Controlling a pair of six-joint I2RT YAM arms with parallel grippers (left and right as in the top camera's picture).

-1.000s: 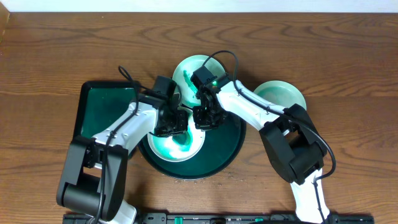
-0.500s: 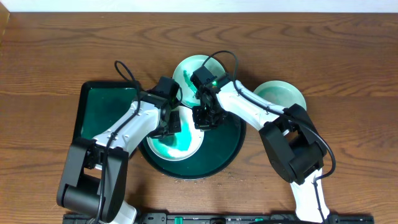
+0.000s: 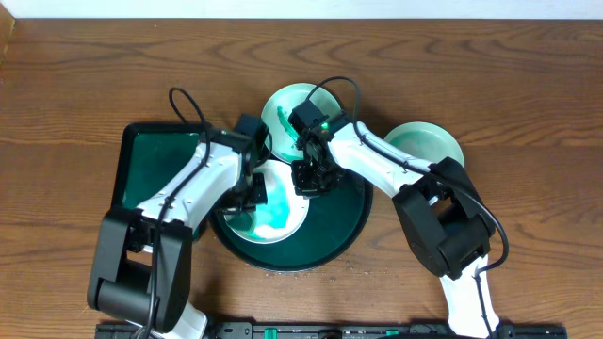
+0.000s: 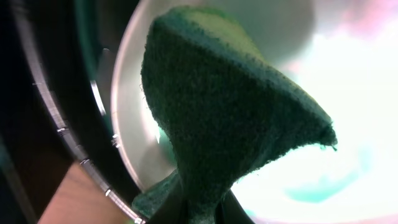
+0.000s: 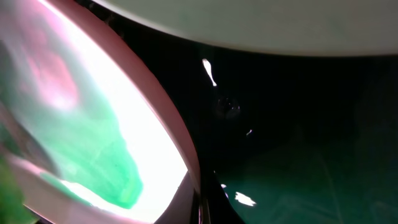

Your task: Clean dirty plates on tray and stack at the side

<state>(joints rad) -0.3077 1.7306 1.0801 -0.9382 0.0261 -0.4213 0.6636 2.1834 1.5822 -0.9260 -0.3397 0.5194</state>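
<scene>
The round black tray (image 3: pixel 332 232) holds a white plate (image 3: pixel 279 217) with a green smear. My left gripper (image 3: pixel 252 194) is shut on a dark green sponge (image 4: pixel 230 118) and presses it on the left part of this plate (image 4: pixel 354 81). My right gripper (image 3: pixel 309 179) is shut on that plate's right rim (image 5: pixel 177 146), with the rim pinched between its jaws. A second smeared plate (image 3: pixel 287 111) lies at the tray's back edge and also shows in the right wrist view (image 5: pixel 280 25). A third, clean-looking plate (image 3: pixel 426 144) sits on the table to the right of the tray.
A rectangular black tray with green inside (image 3: pixel 155 165) lies left of the round tray, under my left arm. The wooden table (image 3: pixel 528 94) stretches round everything. The round tray's rim (image 4: pixel 46 112) is close to the sponge.
My left gripper has slid the sponge leftward across the plate, uncovering more of the green smear. My right gripper has stayed on the rim.
</scene>
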